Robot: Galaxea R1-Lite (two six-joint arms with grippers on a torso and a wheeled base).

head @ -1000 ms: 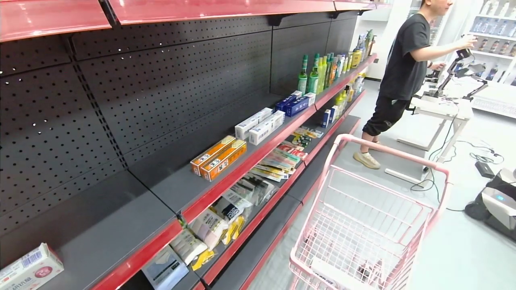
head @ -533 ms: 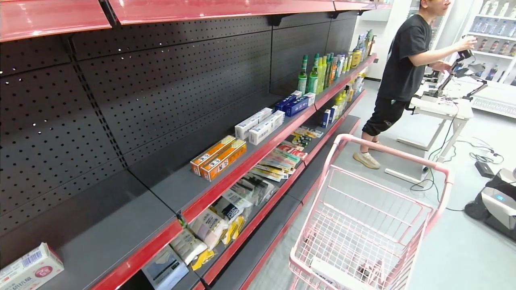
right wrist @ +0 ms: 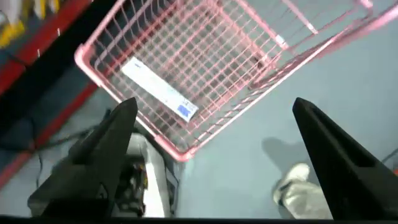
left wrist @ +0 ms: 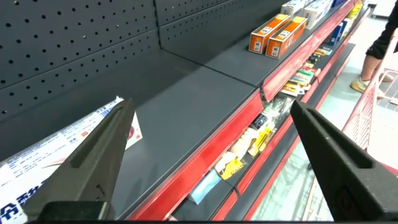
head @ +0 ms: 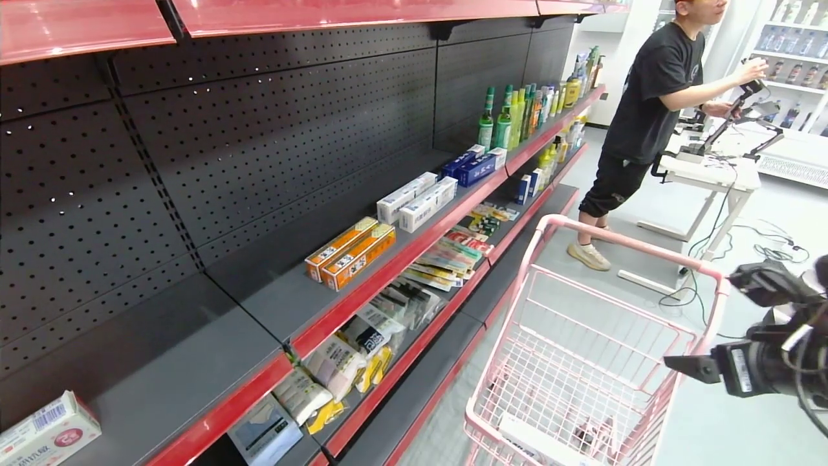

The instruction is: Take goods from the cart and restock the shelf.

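Note:
A pink wire cart (head: 621,243) stands in the aisle beside the black shelf (head: 259,304) with red edges. In its basket lies a white and blue box (head: 540,446). My right gripper (head: 698,320) hangs open and empty beside the cart's handle end. From the right wrist view it is high above the cart (right wrist: 205,43), with the white and blue box (right wrist: 160,93) below the right gripper (right wrist: 214,158). My left gripper (left wrist: 211,162) is open and empty over a bare shelf board (left wrist: 199,93), close to a white box (left wrist: 62,149).
Orange boxes (head: 349,252), white boxes (head: 417,200), blue boxes (head: 472,168) and green bottles (head: 511,120) stand further along the shelf. Packets (head: 336,369) fill the lower shelf. The white box (head: 48,433) sits at the near shelf end. Cables (head: 744,259) lie on the floor.
My right arm has come into the head view from the right edge, beside the cart's handle. The cart and the shelf goods have stayed put.

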